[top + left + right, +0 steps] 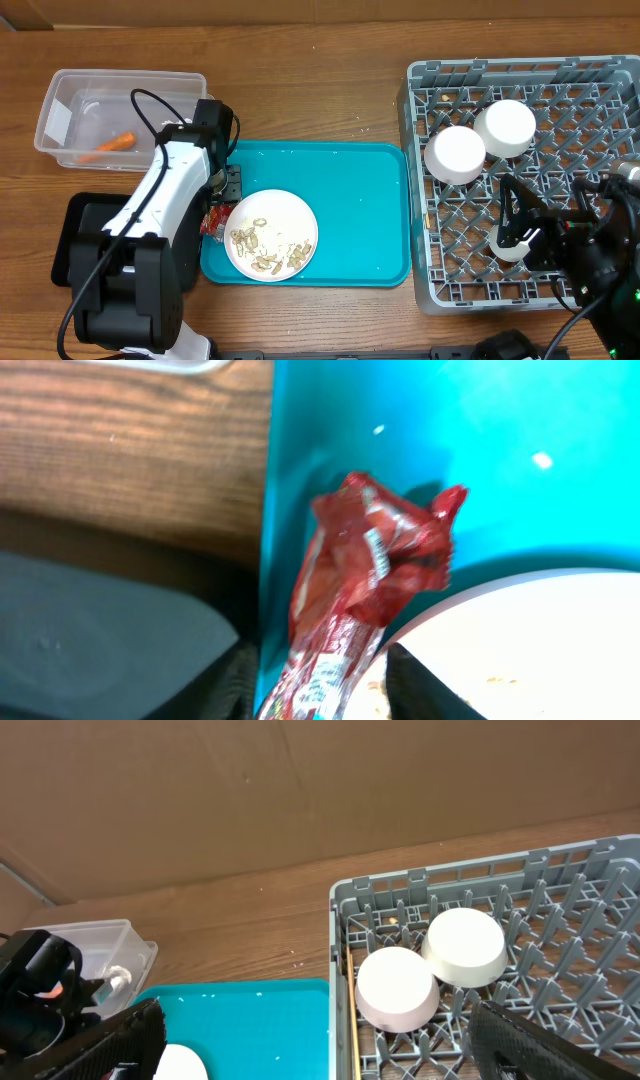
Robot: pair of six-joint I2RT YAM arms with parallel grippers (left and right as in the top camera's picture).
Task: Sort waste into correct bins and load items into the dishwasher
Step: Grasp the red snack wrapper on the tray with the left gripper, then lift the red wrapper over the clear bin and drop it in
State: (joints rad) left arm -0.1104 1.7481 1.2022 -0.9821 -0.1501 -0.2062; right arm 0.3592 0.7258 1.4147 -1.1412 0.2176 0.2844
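Leaning left arm [160, 195] forward and down over left edge of teal tray [480, 450]. Clamping left gripper [322, 665] on lower end of red snack wrapper [370, 560], lying at tray's left edge just beside white plate [530, 630]. Pointing wrapper's long axis from fingers toward tray interior, twisted end leading. Showing crinkled glossy foil against smooth plastic. Holding right gripper [315, 1015] spread wide above grey lattice dish rack [560, 890].

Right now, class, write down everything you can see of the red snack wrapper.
The red snack wrapper is crumpled, glossy, foil-like film with white print, twisted into a long bunch. It lies on the teal tray at its left edge, close against the rim of the white plate. Its lower end runs between the fingers of the left gripper; whether they pinch it cannot be told.
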